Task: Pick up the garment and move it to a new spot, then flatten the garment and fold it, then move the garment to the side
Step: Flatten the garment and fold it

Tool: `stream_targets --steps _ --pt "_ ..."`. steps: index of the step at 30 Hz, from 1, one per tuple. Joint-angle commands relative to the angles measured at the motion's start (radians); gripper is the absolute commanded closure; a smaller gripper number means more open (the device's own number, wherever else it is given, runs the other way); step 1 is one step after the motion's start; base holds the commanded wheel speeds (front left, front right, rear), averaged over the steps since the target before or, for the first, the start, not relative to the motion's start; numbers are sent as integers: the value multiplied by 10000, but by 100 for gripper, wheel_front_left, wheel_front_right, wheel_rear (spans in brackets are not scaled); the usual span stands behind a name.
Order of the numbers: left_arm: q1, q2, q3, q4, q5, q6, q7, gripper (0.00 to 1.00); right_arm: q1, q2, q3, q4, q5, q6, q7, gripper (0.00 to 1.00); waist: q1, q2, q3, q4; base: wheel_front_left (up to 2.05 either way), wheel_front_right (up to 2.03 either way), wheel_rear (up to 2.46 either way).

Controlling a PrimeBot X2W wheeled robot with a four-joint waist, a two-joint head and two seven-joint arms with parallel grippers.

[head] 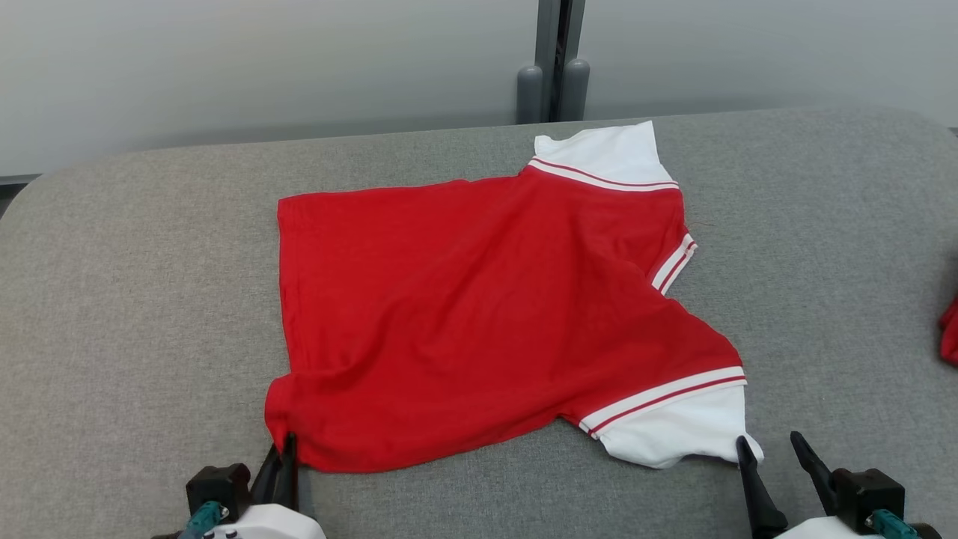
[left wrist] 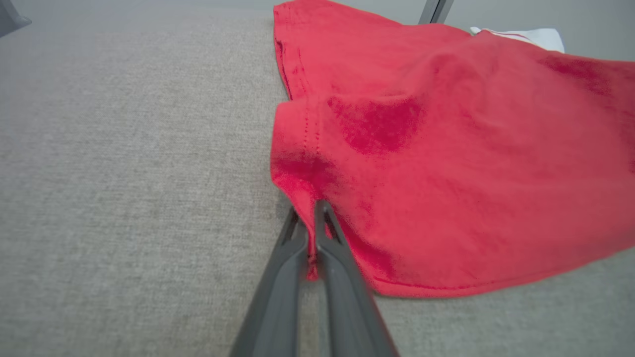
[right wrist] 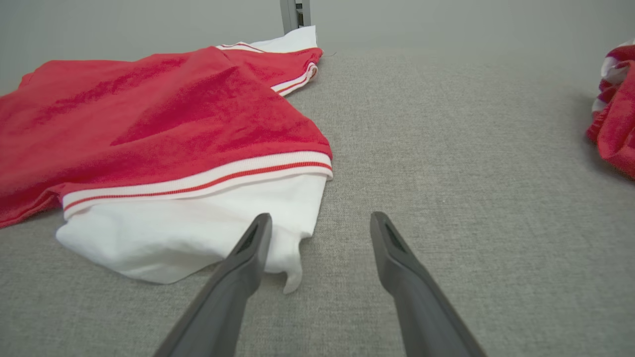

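Observation:
The garment (head: 479,299) is a red shirt with white, red-striped sleeves, spread on the grey padded table (head: 135,299). My left gripper (head: 284,449) is shut on the garment's near left hem corner; the left wrist view shows red cloth (left wrist: 397,163) pinched between the two fingers of this gripper (left wrist: 310,215). My right gripper (head: 771,445) stands open at the tip of the near white sleeve (head: 681,427). In the right wrist view its left finger (right wrist: 253,243) lies over the sleeve's corner (right wrist: 198,233), with bare table between the fingers of the right gripper (right wrist: 322,223).
Another red and white cloth (head: 949,329) lies bunched at the table's right edge, also seen as a heap (right wrist: 615,109) in the right wrist view. A grey wall with a dark post (head: 552,60) stands behind the table.

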Motion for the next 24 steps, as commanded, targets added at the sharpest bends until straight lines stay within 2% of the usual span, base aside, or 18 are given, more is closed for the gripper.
stream_targets --steps 1,6,11,24 --pt "-28 70 137 -250 96 33 -2 100 69 -46 18 107 113 1 6 0 0 0 12 24 0 0 0" --pt "157 63 415 -1042 345 24 -1 100 -66 -46 494 543 461 1 6 0 0 0 53 87 0 0 0" --pt "260 59 507 -1498 423 -5 -2 100 -90 -55 1070 481 609 1 6 0 0 0 113 126 0 0 0" --pt "308 56 533 -2032 472 45 -2 100 356 -895 1956 115 493 -1 6 0 0 0 202 29 0 0 0"
